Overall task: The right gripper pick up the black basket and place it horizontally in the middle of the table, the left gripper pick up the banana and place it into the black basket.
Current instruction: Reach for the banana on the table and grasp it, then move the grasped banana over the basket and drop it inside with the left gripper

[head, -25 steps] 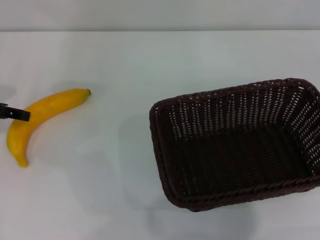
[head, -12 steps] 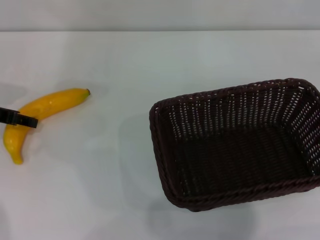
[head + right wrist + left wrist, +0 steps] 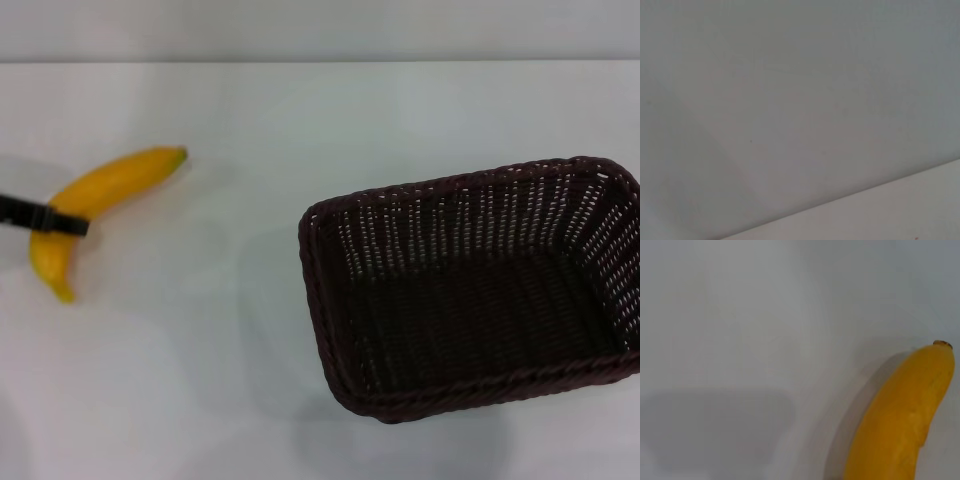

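Note:
The yellow banana (image 3: 112, 183) is at the left of the white table (image 3: 300, 110), raised a little, with a faint shadow under it. My left gripper (image 3: 58, 222) shows only as a black tip across the banana's lower part, shut on it. The banana also shows in the left wrist view (image 3: 900, 425), with its dark tip pointing away. The black basket (image 3: 318, 290) stands open side up on the right half of the table, long side across, and holds nothing. My right gripper is out of view, and the right wrist view shows only a plain pale surface.
The table's far edge (image 3: 320, 62) runs across the top of the head view. The basket's right end reaches the head view's right edge. Bare tabletop lies between the banana and the basket.
The banana and the black gripper tip on it have moved up and slightly right in the head view, as the banana lifts off the table. The basket has not moved.

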`<action>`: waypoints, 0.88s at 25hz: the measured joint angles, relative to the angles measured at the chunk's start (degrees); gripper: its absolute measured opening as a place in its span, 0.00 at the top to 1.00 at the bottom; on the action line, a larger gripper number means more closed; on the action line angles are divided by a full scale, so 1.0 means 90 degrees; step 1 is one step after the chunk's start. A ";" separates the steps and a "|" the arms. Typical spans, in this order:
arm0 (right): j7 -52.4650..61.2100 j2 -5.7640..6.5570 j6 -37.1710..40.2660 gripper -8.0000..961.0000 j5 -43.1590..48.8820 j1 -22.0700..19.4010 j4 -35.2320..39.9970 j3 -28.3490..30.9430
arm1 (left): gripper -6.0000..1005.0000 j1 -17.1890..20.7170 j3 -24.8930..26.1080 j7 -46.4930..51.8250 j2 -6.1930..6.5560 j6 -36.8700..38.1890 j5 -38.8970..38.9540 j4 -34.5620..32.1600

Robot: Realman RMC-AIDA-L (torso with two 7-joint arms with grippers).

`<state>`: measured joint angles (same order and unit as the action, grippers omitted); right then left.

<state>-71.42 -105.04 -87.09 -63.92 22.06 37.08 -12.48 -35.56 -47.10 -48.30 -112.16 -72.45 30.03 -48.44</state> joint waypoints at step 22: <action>-0.0099 -0.0060 -0.0022 0.80 -0.0002 0.0334 0.0053 -0.0320 | 0.46 -0.2284 -0.1055 -0.0563 -0.0513 -0.2613 0.2077 -0.0868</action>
<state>-72.31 -105.58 -87.29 -63.95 25.06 37.56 -15.36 -56.12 -56.60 -53.37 -116.78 -95.97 48.72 -56.25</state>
